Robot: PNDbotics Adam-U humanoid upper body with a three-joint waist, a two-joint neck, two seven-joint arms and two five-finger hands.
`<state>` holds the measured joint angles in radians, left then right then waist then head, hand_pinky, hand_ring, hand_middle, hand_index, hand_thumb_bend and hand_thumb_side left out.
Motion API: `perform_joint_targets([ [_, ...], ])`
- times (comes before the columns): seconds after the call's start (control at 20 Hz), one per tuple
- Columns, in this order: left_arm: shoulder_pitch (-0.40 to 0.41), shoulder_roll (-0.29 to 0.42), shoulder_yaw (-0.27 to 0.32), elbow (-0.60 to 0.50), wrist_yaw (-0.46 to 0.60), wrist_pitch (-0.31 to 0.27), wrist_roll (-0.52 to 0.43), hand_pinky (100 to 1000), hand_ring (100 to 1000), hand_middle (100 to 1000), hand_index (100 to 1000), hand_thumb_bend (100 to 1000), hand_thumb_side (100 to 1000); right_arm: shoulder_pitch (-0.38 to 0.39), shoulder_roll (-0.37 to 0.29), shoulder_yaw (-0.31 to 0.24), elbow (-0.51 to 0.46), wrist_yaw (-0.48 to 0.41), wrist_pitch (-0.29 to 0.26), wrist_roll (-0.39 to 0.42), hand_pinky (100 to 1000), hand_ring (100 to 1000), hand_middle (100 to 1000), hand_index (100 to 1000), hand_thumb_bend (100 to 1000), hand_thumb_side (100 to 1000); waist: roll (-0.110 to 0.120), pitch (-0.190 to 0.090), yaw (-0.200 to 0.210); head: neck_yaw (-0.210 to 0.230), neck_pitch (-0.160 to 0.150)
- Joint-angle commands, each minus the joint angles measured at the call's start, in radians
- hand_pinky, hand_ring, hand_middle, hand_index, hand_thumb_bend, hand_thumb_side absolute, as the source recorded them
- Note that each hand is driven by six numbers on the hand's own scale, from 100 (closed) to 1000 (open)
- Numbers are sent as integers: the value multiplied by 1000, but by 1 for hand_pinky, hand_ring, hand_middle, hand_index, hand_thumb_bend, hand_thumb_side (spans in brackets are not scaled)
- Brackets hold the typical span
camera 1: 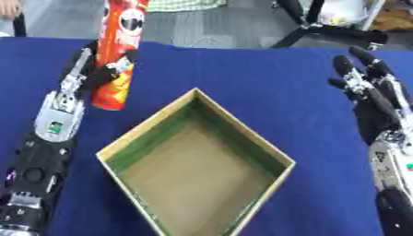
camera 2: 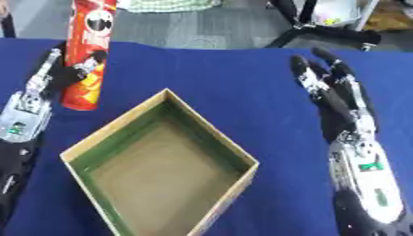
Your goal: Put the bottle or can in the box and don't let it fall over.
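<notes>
Near the left edge of the blue-covered table (camera 1: 266,78), toward its far side, the red can (camera 1: 119,50) stood upright, tilted a little, its base touching the cloth or just above it; which of the two could not be told. The left hand (camera 1: 95,73) was wrapped around it from the left, fingers and thumb curled round the lower half of the tube, with the silver and black forearm stretching back along the left edge toward the near corner. The can carried a cartoon face on its upper part and yellow printing lower down.

Just right of the can, in the middle of the table and turned so one corner pointed at the far edge, sat the open cardboard box (camera 1: 273,152). Its inner walls were green and its floor was bare brown. The can was outside it, beside the far-left wall.

Along the right edge the right hand (camera 2: 335,99) lay released, fingers straight and pointing toward the far side, well apart from the box and holding nothing.
</notes>
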<state>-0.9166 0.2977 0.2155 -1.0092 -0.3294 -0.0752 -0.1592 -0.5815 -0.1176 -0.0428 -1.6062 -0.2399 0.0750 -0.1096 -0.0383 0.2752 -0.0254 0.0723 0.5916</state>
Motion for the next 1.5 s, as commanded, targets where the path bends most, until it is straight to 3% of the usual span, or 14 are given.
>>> perform_joint_targets([
  [0.05, -20, 17, 0, -32, 15, 5, 3, 1000, 720, 487, 359, 100, 472, -14, -6, -6, -24, -1, -2, 2, 772, 963, 1000, 812, 585, 321, 1, -28, 1, 2, -5],
  [1.0, -10, 17, -14, -147, 96, 28, 28, 1000, 698, 487, 249, 100, 590, -6, -5, -14, -26, 3, -4, -8, 773, 961, 1000, 813, 579, 327, -3, -53, 12, -5, 15],
  [1.5, 13, 18, -66, -279, 145, 6, 27, 1000, 697, 487, 245, 100, 575, -3, -12, -21, -27, 6, -6, -16, 773, 961, 1000, 812, 575, 329, -2, -59, 21, -14, 29],
])
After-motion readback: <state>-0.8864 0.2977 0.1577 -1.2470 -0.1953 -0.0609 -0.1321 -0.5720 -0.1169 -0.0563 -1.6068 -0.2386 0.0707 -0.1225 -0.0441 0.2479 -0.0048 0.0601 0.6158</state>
